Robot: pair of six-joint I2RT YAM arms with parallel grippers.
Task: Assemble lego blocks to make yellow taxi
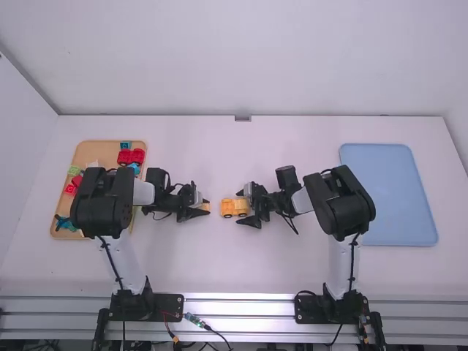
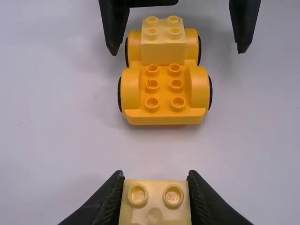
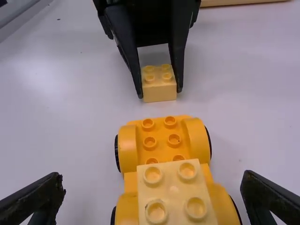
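Note:
My left gripper (image 1: pixel 207 208) is shut on a pale yellow block, left of the yellow car base (image 1: pixel 228 208). In the left wrist view the left gripper (image 2: pixel 156 199) pinches that block (image 2: pixel 154 211) by its sides. The car base (image 2: pixel 164 103) stands apart from it, with another pale yellow block (image 2: pixel 163 49) on its far end. My right gripper (image 1: pixel 247 208) is around that end of the car; in the right wrist view the right gripper (image 3: pixel 152 187) is open, its fingers clear of both sides of the car (image 3: pixel 197 140) and its mounted block (image 3: pixel 176 197).
At the left, a wooden tray (image 1: pixel 108 146) holds red, green and blue pieces, partly hidden beneath the left arm. A light blue tray (image 1: pixel 387 194) lies at the right, beyond the right arm.

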